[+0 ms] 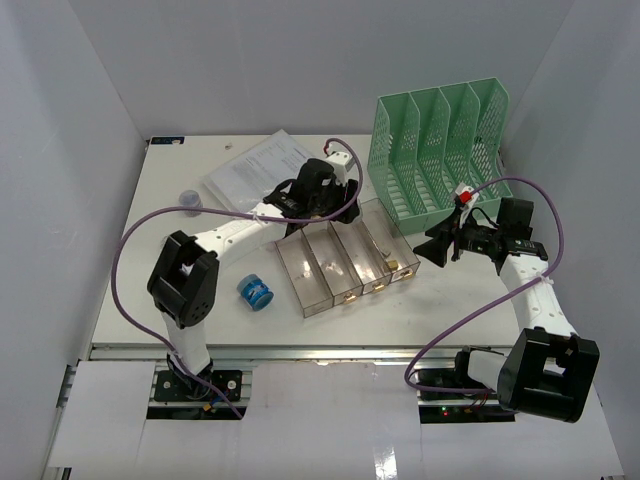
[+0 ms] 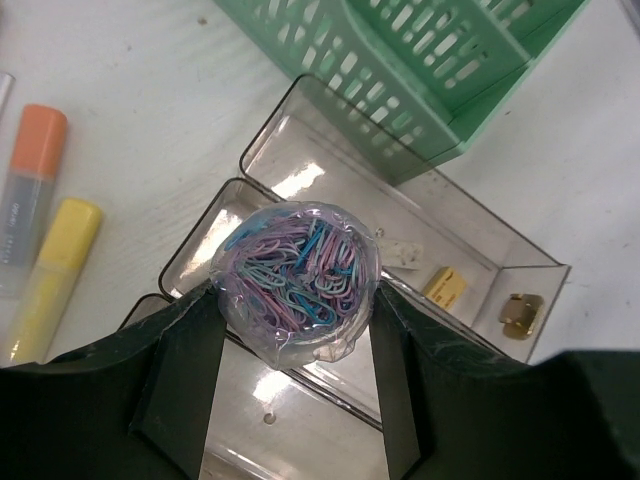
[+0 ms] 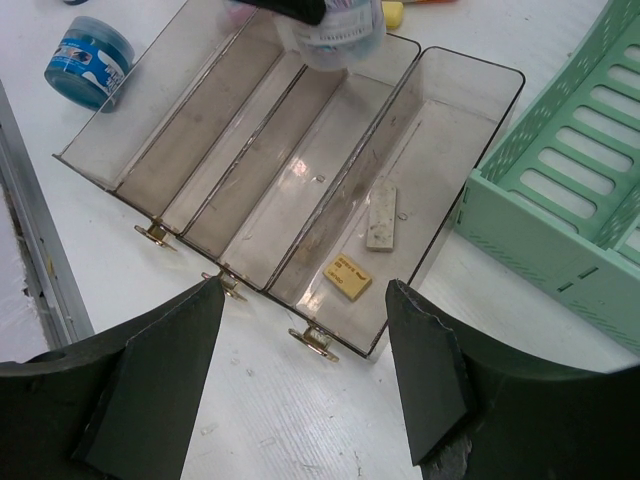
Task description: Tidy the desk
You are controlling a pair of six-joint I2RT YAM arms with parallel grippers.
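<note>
Paperclips (image 2: 300, 272) fill a round clear tub (image 2: 300, 345) gripped by the left claw (image 2: 295, 305) over the clear four-bay tray (image 1: 318, 290) on the white surface (image 1: 380, 320); at the tray's three o'clock, the right claw (image 3: 305, 300) gapes empty.

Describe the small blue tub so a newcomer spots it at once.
Find the clear four-compartment tray at the desk's middle. Left of its near end sits a round blue tub, alone on the bare white surface, outside every compartment.

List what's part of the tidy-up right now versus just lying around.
In play: cup of paper clips in left end effector, clear tray, desk.
Lying about: blue tub, papers, green file rack, yellow marker, orange marker.
</note>
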